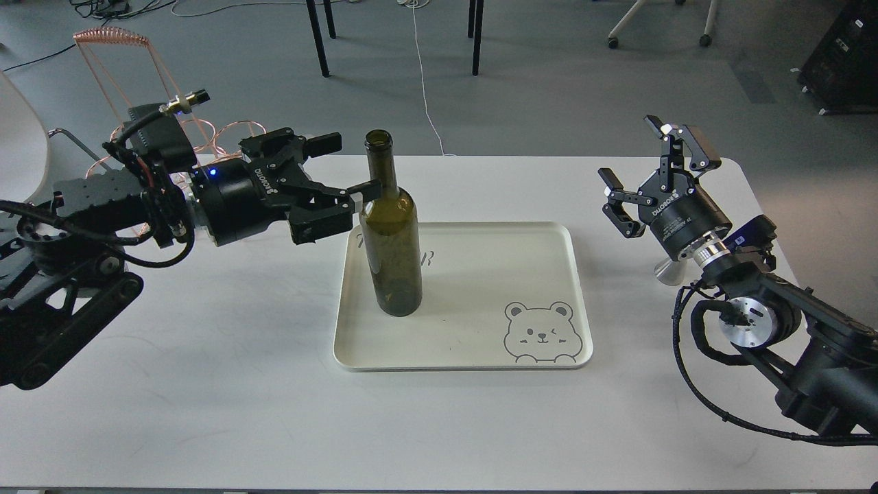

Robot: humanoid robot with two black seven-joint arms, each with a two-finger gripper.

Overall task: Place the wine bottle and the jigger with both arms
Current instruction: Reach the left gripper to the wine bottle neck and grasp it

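Black left gripper point(336, 185) at the left, fingers spread wide beside the shoulder and neck of the wine bottle point(391, 240), one fingertip touching or very nearly touching the glass near the base of the neck, nothing clamped. Olive-green bottle standing upright on the left half of the cream tray point(473, 360), not held by the open left gripper. Bear cartoon point(547, 333) printed at the tray's near right corner; right half of the tray bare of any cup. Further right, well apart from the tray, right gripper point(651, 178) raised over the table, fingers splayed open, holding nothing. Just behind its wrist, a small shiny steel shape resting on the table, probably the jigger point(669, 272), mostly hidden by the arm; if so, not yet picked up. White table point(206, 412) with rounded corners, matt, faintly scuffed. Beyond it, grey floor, dark chair or table legs point(319, 38), loose cables point(425, 82), a copper-coloured wire rack point(120, 62) behind the left arm.
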